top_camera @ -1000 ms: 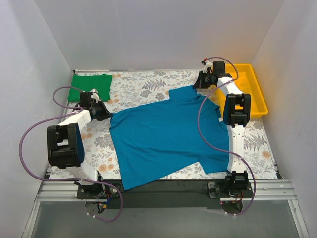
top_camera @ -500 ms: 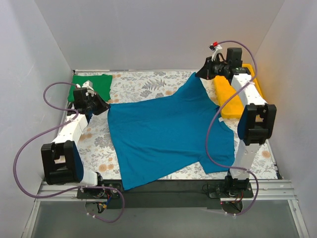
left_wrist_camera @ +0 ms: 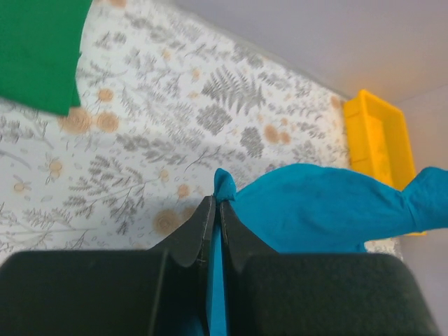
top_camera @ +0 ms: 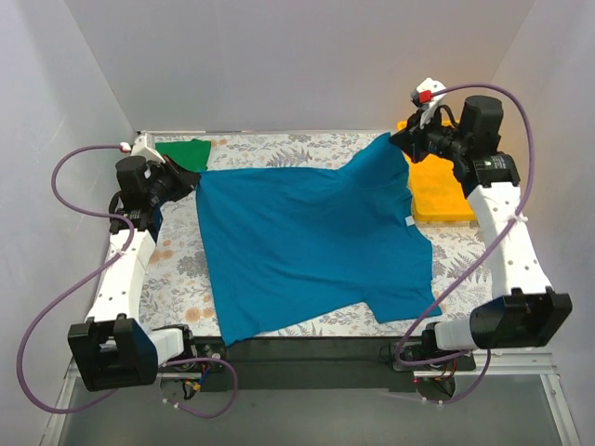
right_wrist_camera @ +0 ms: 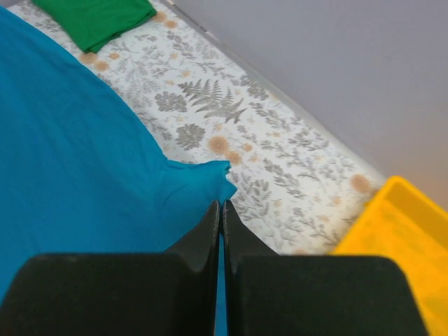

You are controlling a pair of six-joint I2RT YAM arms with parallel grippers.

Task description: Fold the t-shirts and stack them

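Left gripper (top_camera: 189, 179), upper left, and right gripper (top_camera: 402, 141), upper right, each clamp a corner of the teal-blue t-shirt (top_camera: 307, 242). They hold its far edge taut across mid-frame, likely to flatten it for folding. The green t-shirt (top_camera: 186, 151) lies just beyond the left gripper.

Green t-shirt (top_camera: 191, 152) partly behind the left arm (top_camera: 139, 182) (off-frame in wrist views)

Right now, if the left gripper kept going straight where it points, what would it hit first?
Beyond the teal-blue t-shirt edge it pinches, the left gripper would likely meet the floral tablecloth short of the back wall; depth is unclear.
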